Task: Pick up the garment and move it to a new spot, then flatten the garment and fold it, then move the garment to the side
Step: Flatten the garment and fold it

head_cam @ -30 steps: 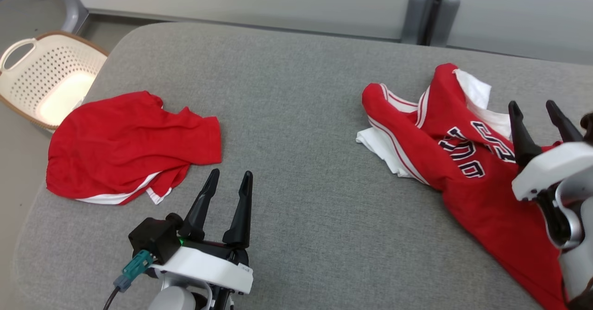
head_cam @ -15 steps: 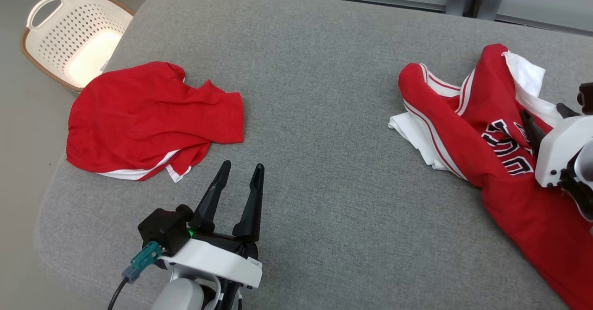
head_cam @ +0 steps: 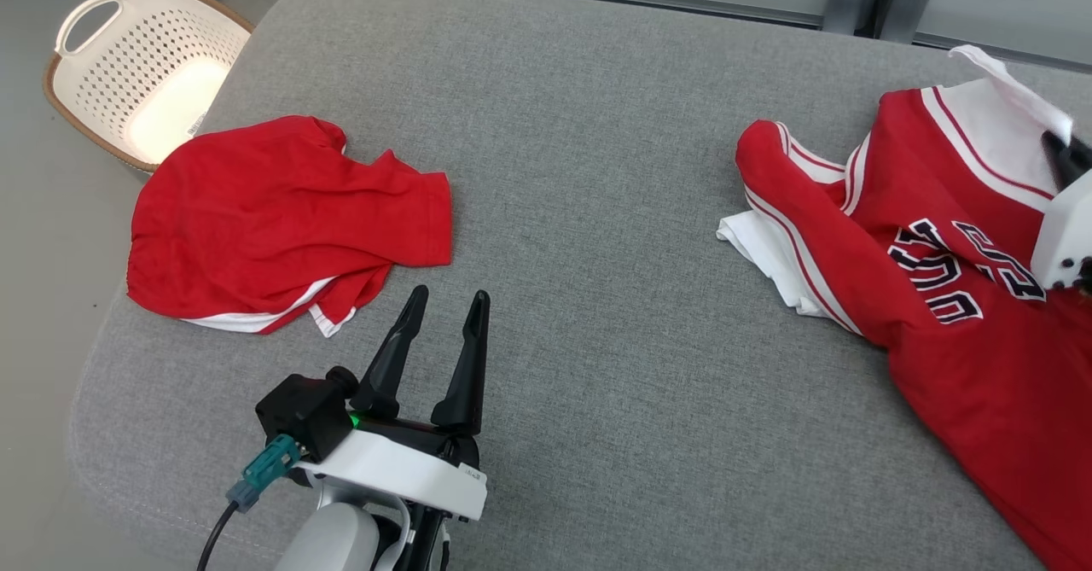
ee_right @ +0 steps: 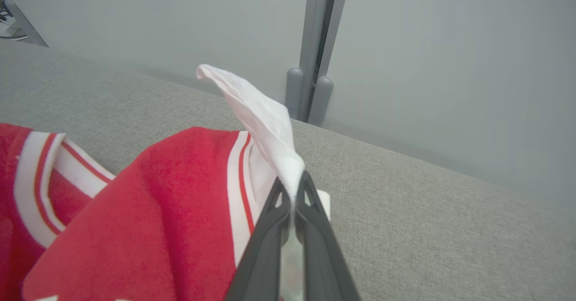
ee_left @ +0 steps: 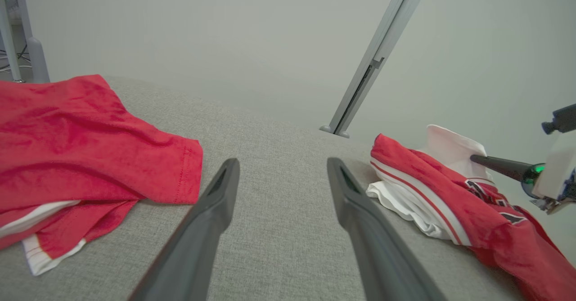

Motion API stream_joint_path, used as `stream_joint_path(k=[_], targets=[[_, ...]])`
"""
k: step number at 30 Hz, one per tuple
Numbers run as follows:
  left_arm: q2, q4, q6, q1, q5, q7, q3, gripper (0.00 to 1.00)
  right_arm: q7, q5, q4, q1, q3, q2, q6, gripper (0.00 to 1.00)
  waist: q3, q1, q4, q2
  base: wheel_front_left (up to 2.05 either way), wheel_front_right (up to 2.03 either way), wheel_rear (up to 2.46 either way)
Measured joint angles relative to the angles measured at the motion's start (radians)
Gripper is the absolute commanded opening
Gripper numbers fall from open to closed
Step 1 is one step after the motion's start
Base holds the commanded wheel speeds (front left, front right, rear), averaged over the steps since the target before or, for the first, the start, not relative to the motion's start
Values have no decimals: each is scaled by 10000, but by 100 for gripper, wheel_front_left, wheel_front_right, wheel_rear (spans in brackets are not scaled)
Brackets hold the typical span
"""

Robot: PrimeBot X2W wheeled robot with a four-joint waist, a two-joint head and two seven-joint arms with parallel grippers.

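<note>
The right gripper (ee_right: 292, 190), mostly cut off at the head view's edge, is clamped on a white flap of the red jersey (head_cam: 938, 340). The jersey lies crumpled at the grey cushion's (head_cam: 580, 170) right side and runs out of frame. The left gripper's (head_cam: 450, 298) fingers stand apart.

The right claw (ee_right: 292, 189) has been closed on the white edge of the red jersey (head_cam: 964, 358), and that edge raised.

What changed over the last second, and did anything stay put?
The right gripper closed on the white edge of the jersey and lifted it off the grey cushion. The left gripper stayed open in place; the other red garment and the basket did not move.
</note>
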Motion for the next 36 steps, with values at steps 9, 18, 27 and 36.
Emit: stream_joint_path(k=[9,18,27,36], targets=[[0,-36,-10,16,-63,0,-130,100,-1394,-1691,140,-1807,-711,-554,0,0,-118,1,116,0,0,0,0],[2,4,-29,80,-134,0,-219,100,-2819,-3739,1018,-3282,-1273,-33,0,100,-152,0,400,0,0,0,0],[4,35,23,216,-128,0,-151,100,-3012,-4660,2527,-2990,-2077,665,0,100,-452,1,302,0,0,0,0],[0,59,12,320,234,0,451,100,-4504,-3992,2523,-1811,-2899,1628,0,100,-1006,0,-439,0,0,0,0]])
